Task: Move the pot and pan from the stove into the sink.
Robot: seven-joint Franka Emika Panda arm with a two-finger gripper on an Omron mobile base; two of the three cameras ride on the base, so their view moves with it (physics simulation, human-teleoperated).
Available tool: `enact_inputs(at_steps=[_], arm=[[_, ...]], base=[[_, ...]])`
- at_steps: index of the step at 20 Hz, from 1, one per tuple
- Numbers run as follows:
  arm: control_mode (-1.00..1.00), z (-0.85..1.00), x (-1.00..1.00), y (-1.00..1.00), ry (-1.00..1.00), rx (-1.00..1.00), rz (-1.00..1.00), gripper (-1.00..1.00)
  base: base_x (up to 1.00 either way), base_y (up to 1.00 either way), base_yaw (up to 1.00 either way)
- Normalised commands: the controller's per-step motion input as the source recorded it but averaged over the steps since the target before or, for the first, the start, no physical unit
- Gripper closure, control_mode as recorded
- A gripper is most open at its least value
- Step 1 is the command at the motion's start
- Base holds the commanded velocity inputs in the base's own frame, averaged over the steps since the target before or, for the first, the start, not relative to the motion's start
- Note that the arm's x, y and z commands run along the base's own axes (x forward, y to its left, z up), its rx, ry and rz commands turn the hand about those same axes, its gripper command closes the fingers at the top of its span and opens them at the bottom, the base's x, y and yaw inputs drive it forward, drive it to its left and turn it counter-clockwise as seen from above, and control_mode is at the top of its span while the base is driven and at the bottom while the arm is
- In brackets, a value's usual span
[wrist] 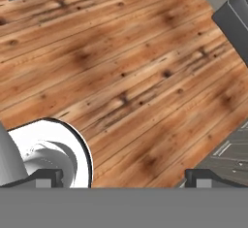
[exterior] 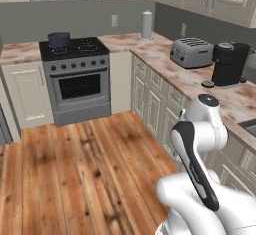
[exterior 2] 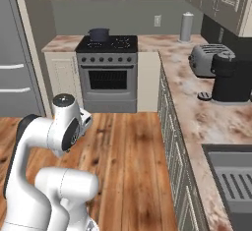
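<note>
While I sit folded over the wooden floor [wrist: 126,76], well apart from the stove [exterior: 75,74] across the kitchen, the sink [exterior 2: 231,176] lies near on my right in the counter [exterior 2: 197,112]. My pot [exterior: 59,39] rests on a back burner. My claw [wrist: 123,176] is spread, empty. Driving in carelessly could clip the cabinets.

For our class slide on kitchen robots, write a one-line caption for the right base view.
Robot arm waits on the wood floor, the pot on the distant stove and the sink nearby.
</note>
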Motion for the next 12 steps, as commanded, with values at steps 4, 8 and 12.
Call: enact_inputs(at_steps=[4,8,12], arm=[[1.00,0.00,0.00,0.00,0.00,0.00,0.00,-1.00],[1.00,0.00,0.00,0.00,0.00,0.00,0.00,-1.00],[1.00,0.00,0.00,0.00,0.00,0.00,0.00,-1.00]], base=[[0.71,0.22,-0.01],[0.97,0.32,0.00],[1.00,0.37,0.00]])
